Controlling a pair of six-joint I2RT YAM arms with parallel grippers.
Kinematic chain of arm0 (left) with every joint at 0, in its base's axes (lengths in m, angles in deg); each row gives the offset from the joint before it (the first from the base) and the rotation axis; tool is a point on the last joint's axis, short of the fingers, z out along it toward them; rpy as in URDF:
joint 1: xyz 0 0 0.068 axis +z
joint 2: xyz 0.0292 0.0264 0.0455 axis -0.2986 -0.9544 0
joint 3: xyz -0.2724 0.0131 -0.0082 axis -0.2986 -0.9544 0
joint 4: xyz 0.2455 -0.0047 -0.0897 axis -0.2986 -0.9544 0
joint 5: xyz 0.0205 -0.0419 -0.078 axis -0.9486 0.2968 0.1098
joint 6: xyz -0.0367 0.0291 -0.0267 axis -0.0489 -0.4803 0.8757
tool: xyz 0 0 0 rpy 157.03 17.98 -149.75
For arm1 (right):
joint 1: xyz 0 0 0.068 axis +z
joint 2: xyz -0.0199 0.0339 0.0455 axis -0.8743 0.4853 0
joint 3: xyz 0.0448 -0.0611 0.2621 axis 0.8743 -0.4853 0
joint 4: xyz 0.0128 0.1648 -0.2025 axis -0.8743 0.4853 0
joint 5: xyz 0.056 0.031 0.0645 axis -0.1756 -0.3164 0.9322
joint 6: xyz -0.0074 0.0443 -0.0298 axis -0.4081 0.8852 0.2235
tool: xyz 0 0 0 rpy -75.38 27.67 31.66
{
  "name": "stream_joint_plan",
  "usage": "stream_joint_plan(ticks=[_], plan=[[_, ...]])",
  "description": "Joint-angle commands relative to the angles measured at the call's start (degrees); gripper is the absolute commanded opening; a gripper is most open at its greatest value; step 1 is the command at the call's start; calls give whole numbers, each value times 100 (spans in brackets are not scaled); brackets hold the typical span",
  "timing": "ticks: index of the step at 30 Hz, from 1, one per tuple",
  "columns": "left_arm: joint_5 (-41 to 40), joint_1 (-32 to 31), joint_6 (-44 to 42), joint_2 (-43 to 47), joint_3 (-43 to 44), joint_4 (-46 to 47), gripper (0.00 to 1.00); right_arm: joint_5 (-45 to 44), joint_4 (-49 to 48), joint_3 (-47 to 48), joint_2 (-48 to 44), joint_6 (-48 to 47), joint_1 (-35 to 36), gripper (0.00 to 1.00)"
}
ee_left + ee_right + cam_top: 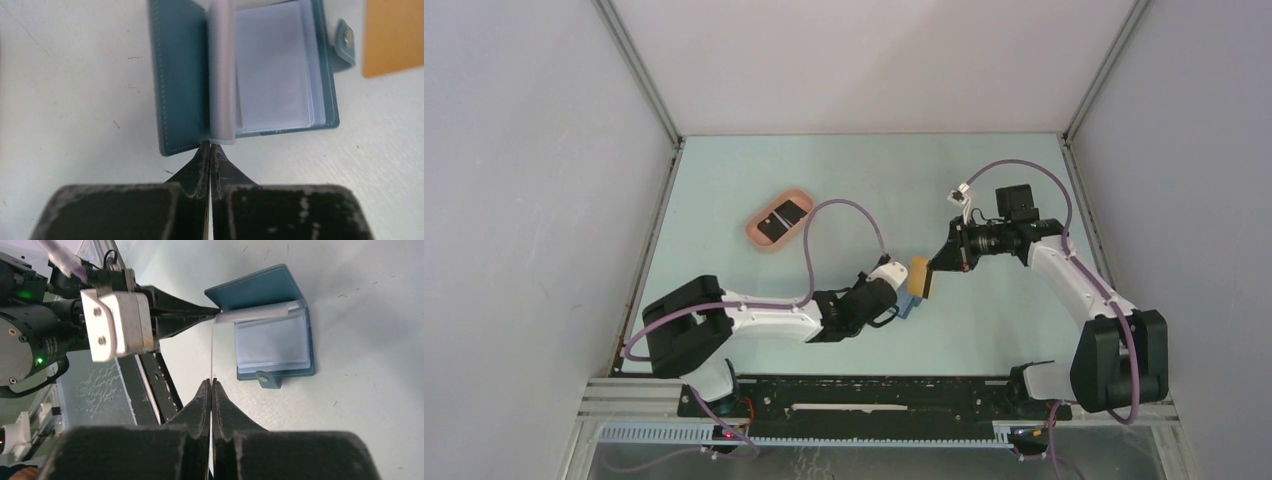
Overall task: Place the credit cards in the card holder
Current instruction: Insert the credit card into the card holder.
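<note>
The blue card holder (180,75) lies open on the table. One pale inner pocket leaf (221,75) stands upright. My left gripper (210,146) is shut on the near edge of that leaf. My right gripper (212,382) is shut on the orange-tan credit card (213,350), which shows edge-on in the right wrist view, just left of the open card holder (272,342). In the top view the orange card (919,277) hangs over the card holder (908,304), between my left gripper (894,285) and my right gripper (939,262). Black credit cards (782,218) lie in the pink tray.
The pink oval tray (756,232) sits at the back left of the table. The card holder's snap tab (267,380) sticks out toward my right gripper. Grey walls enclose the table on three sides.
</note>
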Motion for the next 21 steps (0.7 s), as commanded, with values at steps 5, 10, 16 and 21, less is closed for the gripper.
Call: stream_joint_plan(ticks=[5,10,16,21], plan=[[661,483,946,462,-538,868,0,-471,-1597,-374,291,1937,195,0],[1155,729,1318,472,-808,1338,0,-1452,-2090,-366,619,2761,612,0],[1490,774,1032,681,-1050,1639,0,-1555,-2064,-263,741,2712,501,0],[1925,731,91,1281,-1257,1621,34,-1173,-2039,-263,694,2662,260,0]])
